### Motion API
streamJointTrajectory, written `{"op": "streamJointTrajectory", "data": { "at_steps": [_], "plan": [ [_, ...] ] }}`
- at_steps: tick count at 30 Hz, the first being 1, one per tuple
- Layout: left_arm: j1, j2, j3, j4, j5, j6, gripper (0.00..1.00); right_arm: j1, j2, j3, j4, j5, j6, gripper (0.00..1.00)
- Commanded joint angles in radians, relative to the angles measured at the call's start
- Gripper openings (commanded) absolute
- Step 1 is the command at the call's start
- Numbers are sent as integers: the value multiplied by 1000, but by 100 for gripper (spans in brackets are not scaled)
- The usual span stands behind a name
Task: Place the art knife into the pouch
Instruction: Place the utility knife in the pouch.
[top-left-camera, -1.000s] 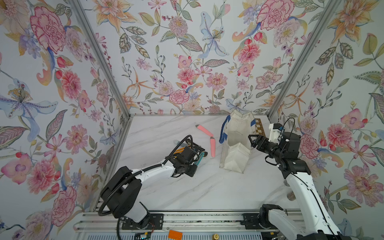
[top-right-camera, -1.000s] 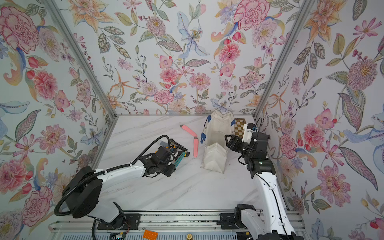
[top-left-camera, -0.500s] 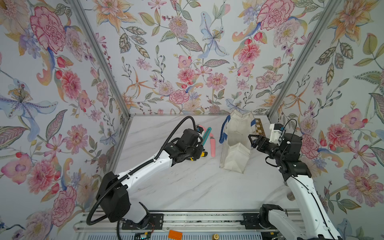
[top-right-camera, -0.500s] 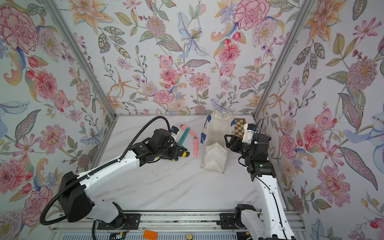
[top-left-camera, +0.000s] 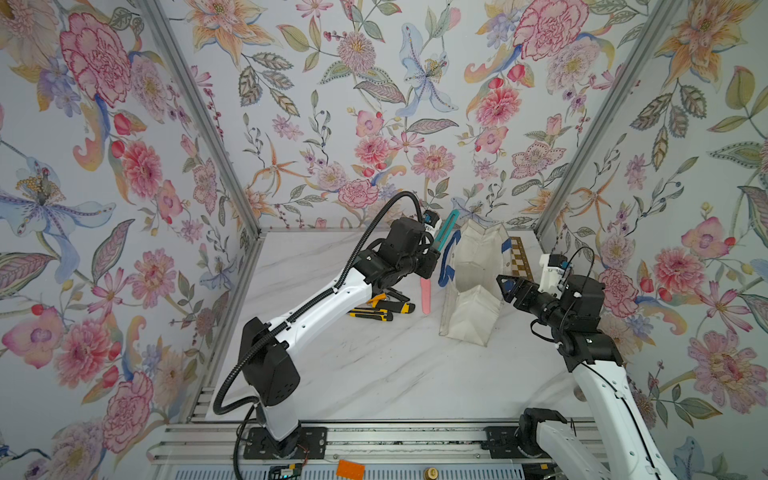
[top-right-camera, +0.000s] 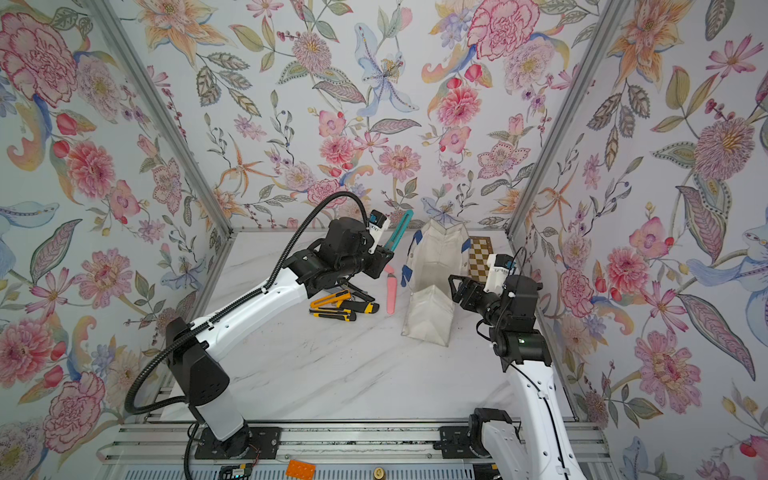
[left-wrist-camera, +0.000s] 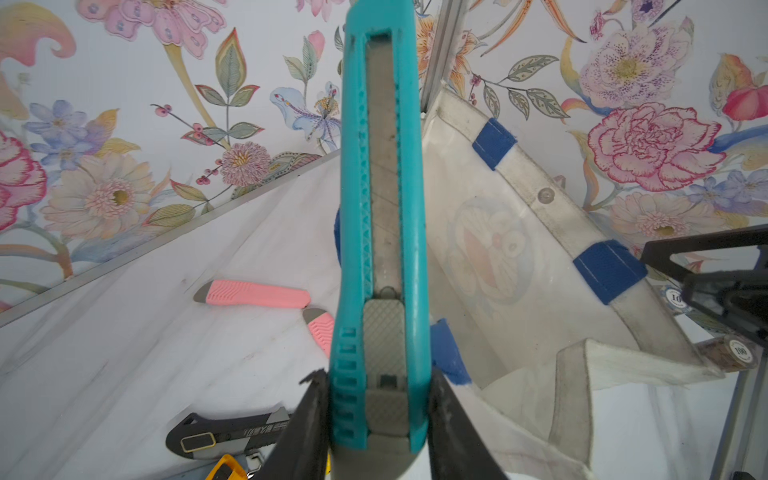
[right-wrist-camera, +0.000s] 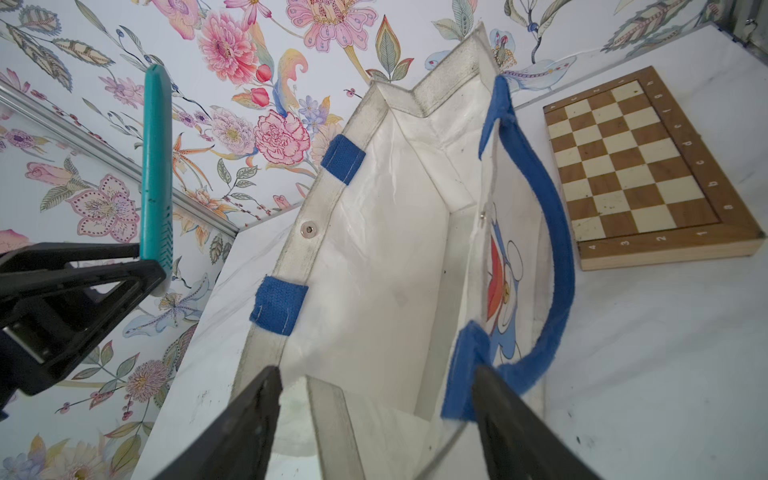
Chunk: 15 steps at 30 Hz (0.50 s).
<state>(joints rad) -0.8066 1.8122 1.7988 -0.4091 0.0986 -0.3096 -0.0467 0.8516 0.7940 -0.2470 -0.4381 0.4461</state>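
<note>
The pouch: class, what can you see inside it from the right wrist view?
Inside the pouch only white lining and a snap button show; no knife. Part of its bottom is hidden by the folded-in end panel.

- A white marble-patterned table (top-left-camera: 374, 374) fills the floor of the booth, with metal rails along its near edge.
- The pouch (top-left-camera: 473, 270) stands on it right of centre, mouth open upward.
- A wooden chequered board (top-right-camera: 480, 259) lies flat at the far right, just beside the pouch.
- One pink knife (top-left-camera: 425, 296) lies just left of the pouch, pointing near to far.
- A second pink knife (left-wrist-camera: 253, 294) lies farther back.
- A cluster of yellow-and-black knives (top-right-camera: 340, 305) lies left of the pink one, near the middle.
</note>
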Motion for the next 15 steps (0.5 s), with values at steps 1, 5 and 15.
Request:
{"op": "streamJointTrajectory", "data": {
  "at_steps": [1, 5, 15],
  "plan": [
    [-27, 84, 125, -32, 66, 35, 4, -4, -20, -30, 12, -13, 11, 75],
    [-41, 187, 264, -69, 109, 34, 4, -4, -30, -47, 12, -16, 14, 75],
    [-56, 329, 423, -83, 195, 9, 19, -5, -51, -59, 7, -16, 5, 75]
  ]
}}
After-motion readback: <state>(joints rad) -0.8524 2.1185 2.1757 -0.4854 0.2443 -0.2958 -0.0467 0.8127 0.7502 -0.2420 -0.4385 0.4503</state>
